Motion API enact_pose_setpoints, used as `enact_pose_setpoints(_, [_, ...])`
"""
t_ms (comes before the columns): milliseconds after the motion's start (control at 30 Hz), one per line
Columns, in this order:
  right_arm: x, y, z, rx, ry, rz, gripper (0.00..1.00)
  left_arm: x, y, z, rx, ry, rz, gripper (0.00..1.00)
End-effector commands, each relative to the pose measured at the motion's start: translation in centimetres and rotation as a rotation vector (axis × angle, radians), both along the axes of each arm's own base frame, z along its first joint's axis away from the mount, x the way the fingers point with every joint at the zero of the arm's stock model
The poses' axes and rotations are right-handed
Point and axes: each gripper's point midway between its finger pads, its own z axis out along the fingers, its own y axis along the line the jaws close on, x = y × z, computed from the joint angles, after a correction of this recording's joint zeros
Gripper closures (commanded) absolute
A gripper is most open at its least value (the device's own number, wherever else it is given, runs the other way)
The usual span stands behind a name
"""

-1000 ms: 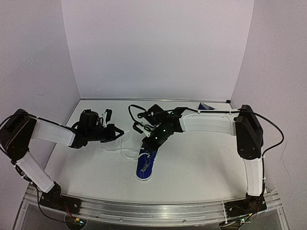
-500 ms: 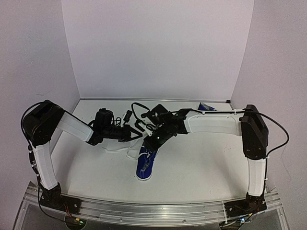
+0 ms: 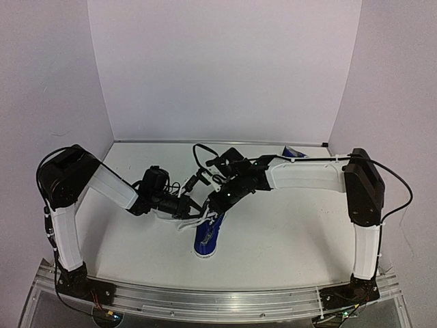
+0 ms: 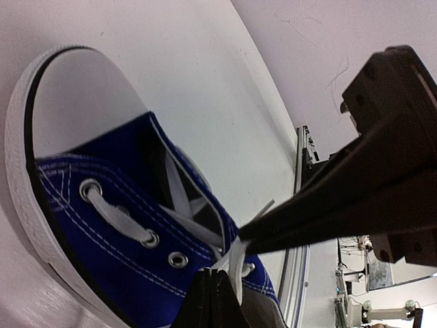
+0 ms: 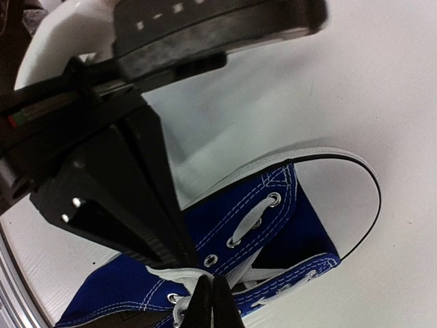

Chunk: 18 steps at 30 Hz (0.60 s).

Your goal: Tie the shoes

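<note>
One royal-blue shoe (image 3: 205,239) lies mid-table, white toe cap towards the near edge; it also shows in the left wrist view (image 4: 102,219) and the right wrist view (image 5: 273,225). My left gripper (image 3: 196,205) (image 4: 213,290) is shut at the shoe's upper eyelets, a white lace (image 4: 237,263) running along its tip. My right gripper (image 3: 217,203) (image 5: 212,301) is shut, pinching the same lace right beside it; its fingers (image 4: 314,219) cross the left wrist view. A slack lace loop (image 3: 183,224) lies left of the shoe. The second shoe (image 3: 292,151) is mostly hidden behind the right arm.
White walls enclose the table at the back and both sides. The metal rail (image 3: 218,301) with the arm bases runs along the near edge. Both forearms meet over the shoe's opening, crowding it.
My left gripper has moved from close by on the left in to the shoe, and the lace it drew out still lies slack. The right gripper has stayed at the shoe.
</note>
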Motion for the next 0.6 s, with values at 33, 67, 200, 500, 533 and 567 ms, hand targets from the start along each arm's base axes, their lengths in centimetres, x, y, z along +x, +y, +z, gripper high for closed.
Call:
enact_pose_setpoints(33, [0.7, 0.2, 3.7, 0.090, -0.049, -0.020, 1.00, -3.3, 0.0, 3.2, -0.073, -0.048, -0.128, 1.00])
enact_pose_setpoints(67, [0.7, 0.3, 3.7, 0.092, -0.048, -0.020, 1.00, -3.7, -0.2, 3.4, -0.080, -0.053, -0.145, 1.00])
enact_pose_setpoints(200, [0.8, 0.5, 3.9, 0.102, -0.047, -0.019, 1.00, -5.0, -0.7, 4.3, -0.109, -0.073, -0.192, 1.00])
enact_pose_setpoints(500, [0.7, 0.5, 4.3, 0.113, -0.039, -0.022, 1.00, -4.9, -1.4, 4.1, -0.145, -0.058, -0.213, 1.00])
enact_pose_setpoints(533, [0.7, 0.5, 4.3, 0.115, -0.037, -0.022, 0.99, -4.8, -1.5, 3.9, -0.143, -0.053, -0.211, 1.00])
enact_pose_setpoints(567, [0.7, 0.5, 4.4, 0.119, -0.033, -0.025, 0.96, -4.6, -1.6, 3.6, -0.138, -0.045, -0.203, 1.00])
